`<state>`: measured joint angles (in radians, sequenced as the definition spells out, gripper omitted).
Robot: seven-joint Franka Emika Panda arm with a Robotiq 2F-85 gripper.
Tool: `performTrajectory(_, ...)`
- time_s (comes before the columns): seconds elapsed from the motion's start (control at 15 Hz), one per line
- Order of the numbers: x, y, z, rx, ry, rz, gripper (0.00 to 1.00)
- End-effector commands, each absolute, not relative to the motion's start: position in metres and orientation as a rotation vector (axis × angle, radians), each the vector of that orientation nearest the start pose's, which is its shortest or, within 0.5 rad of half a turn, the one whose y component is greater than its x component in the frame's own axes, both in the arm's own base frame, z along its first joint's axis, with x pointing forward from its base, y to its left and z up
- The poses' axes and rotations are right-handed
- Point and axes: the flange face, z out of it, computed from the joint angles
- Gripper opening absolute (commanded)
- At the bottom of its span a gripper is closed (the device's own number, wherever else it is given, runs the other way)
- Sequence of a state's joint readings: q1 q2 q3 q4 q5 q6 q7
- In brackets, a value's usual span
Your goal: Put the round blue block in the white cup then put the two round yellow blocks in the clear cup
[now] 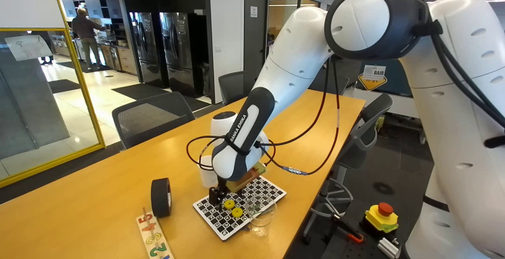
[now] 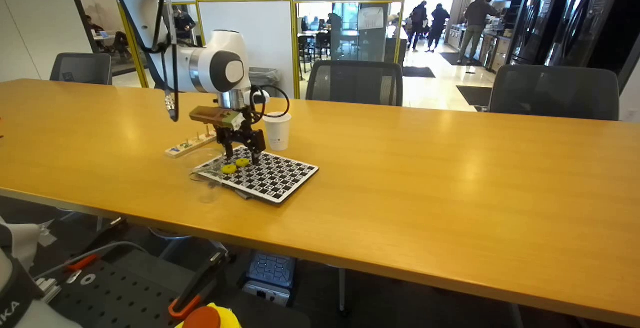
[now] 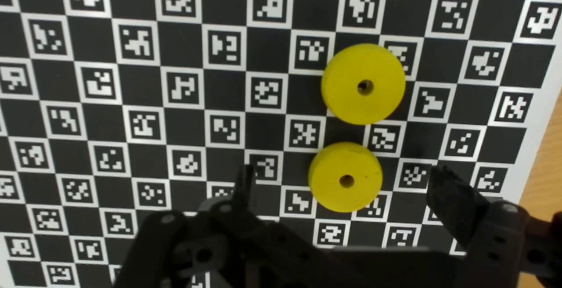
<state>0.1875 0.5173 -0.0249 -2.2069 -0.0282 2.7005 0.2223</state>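
The two round yellow blocks lie flat, side by side, on a black-and-white checkered board. In the wrist view the nearer yellow block (image 3: 333, 167) is between my spread fingers with gaps on both sides, and the farther yellow block (image 3: 349, 97) is just beyond the fingertips. They show in an exterior view as yellow blocks (image 2: 242, 162) (image 2: 229, 169). My gripper (image 2: 242, 157) is open and empty, low over the board. The white cup (image 2: 278, 133) stands upright beside the board, also seen in an exterior view (image 1: 207, 177). The clear cup (image 1: 262, 212) stands at the board's edge. The round blue block is not visible; the white cup's inside is hidden.
The checkered board (image 2: 280, 175) lies on the wooden table (image 2: 425, 193). A black cylinder (image 1: 159, 198) and a numbered wooden peg strip (image 1: 154, 237) stand off one side of the board. Chairs (image 1: 152, 119) line the table. The table's edge runs close beyond the clear cup.
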Motion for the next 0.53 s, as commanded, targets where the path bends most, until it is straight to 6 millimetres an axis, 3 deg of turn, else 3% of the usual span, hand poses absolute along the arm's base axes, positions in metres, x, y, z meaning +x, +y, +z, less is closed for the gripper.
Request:
performTrajectory(0.0,0.5437,0.0882,0.1399,-3.188,0.085,-0.023,1.00)
performTrajectory(0.07,0.5437,0.0876,0.1390,-3.188,0.080,-0.017,0.90)
performTrajectory(0.13,0.5433,0.0878,0.1383,-3.177,0.063,-0.009,0.73)
performTrajectory(0.47,0.5432,0.0893,0.1421,-3.169,0.077,-0.014,0.34)
